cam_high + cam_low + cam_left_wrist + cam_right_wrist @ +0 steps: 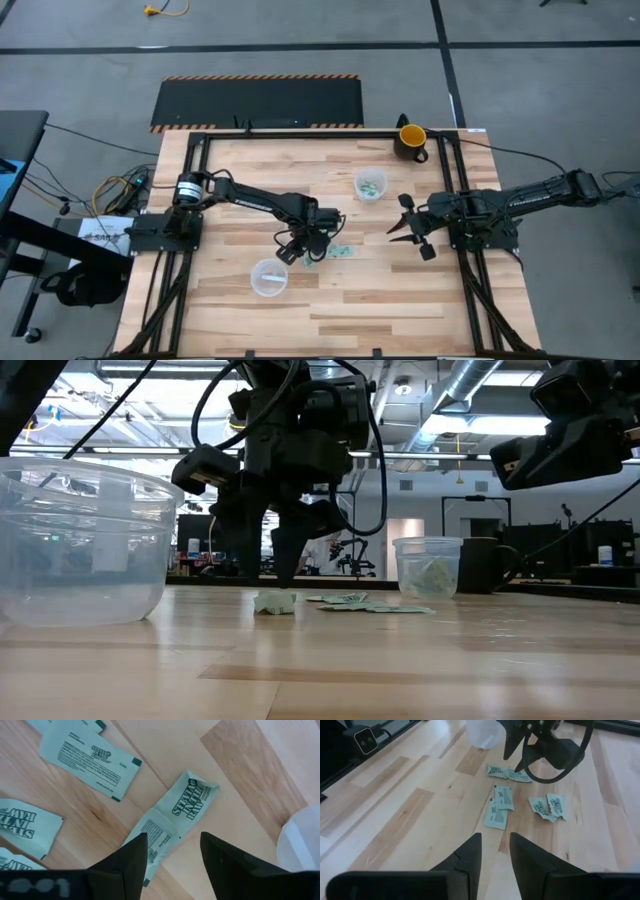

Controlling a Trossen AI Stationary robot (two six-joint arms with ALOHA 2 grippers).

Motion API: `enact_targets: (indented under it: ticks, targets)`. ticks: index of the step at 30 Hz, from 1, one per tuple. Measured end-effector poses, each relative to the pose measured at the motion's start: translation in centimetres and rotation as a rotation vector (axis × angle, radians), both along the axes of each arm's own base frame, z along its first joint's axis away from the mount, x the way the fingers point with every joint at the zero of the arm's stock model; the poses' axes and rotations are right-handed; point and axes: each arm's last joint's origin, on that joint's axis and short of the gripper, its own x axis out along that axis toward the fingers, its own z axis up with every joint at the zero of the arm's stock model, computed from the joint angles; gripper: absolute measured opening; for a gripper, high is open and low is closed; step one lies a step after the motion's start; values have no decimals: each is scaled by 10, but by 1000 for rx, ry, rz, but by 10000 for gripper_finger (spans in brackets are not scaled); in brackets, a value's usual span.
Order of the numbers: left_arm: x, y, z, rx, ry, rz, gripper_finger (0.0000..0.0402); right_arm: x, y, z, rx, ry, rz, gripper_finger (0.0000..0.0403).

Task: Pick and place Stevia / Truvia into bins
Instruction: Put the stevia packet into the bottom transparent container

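We see the wooden table (pixel 400 300) holding two clear cups: one (pixel 269 277) near the left gripper (pixel 291 250), one (pixel 370 184) farther back containing sachets. The left gripper's fingers stand apart, straddling a Stevia sachet (pixel 167 827) among loose ones (pixel 501 805). The right gripper (pixel 408 228) hovers empty, fingers narrowly parted.

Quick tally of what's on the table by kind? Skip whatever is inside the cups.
Loose sachets: 5 (creased one counted once; could be two overlapping)
Clear cups: 2
Dark mug: 1
Total: 8
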Motion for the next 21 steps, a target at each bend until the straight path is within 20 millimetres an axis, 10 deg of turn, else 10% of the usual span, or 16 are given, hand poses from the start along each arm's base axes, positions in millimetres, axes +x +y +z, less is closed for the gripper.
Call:
enact_targets:
  ticks: [21]
  targets:
    - [5, 8, -18, -31, 15, -24, 171, 1, 0, 1, 2, -15, 0, 93]
